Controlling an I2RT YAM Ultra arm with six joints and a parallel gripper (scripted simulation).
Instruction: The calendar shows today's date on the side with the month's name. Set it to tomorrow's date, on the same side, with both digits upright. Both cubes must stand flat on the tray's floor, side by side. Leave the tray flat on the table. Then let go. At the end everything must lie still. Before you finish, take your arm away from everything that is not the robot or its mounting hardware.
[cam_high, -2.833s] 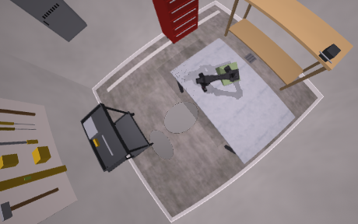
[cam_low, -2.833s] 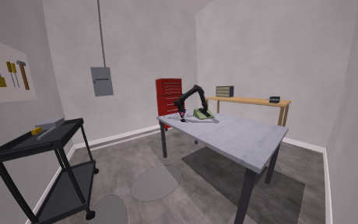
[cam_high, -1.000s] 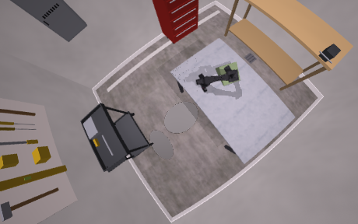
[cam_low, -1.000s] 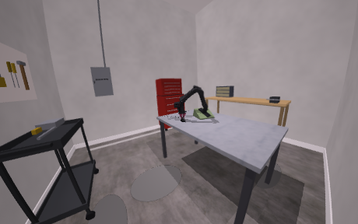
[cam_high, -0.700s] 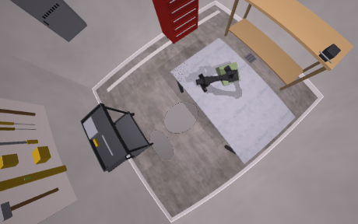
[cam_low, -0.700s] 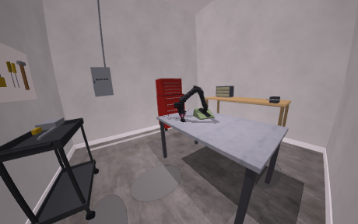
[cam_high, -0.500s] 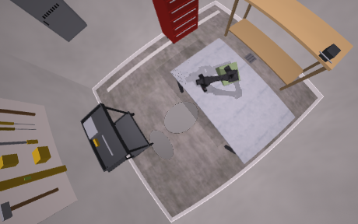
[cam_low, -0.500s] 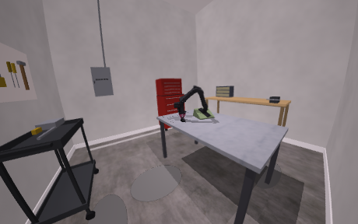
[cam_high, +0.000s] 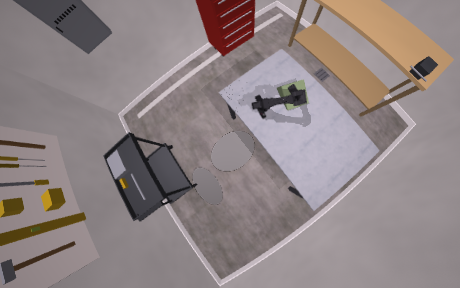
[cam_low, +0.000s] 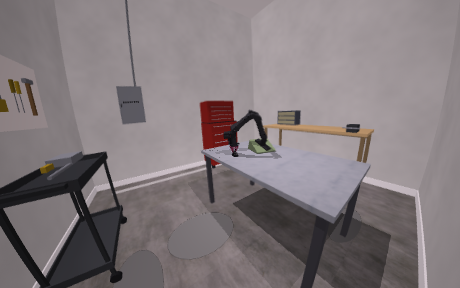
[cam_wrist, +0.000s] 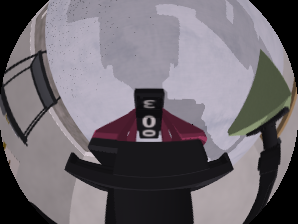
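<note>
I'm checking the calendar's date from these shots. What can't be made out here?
- The month's name: never readable; the calendar tray can't be made out in the wrist view.
- The black digit cube held in the gripper: only part shows, with pale marks resembling 3 and 0; its other faces are hidden.
- The second cube: not visible anywhere.
- Top and exterior views: the tray and cubes are too small under the black arm.

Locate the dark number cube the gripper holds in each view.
Top: hidden under the arm's tip, near the table's far-left corner.
Exterior: too small to tell apart at the gripper.
Wrist: centre, the cube, above the fingers.
Shared landmark: the green base.
</note>
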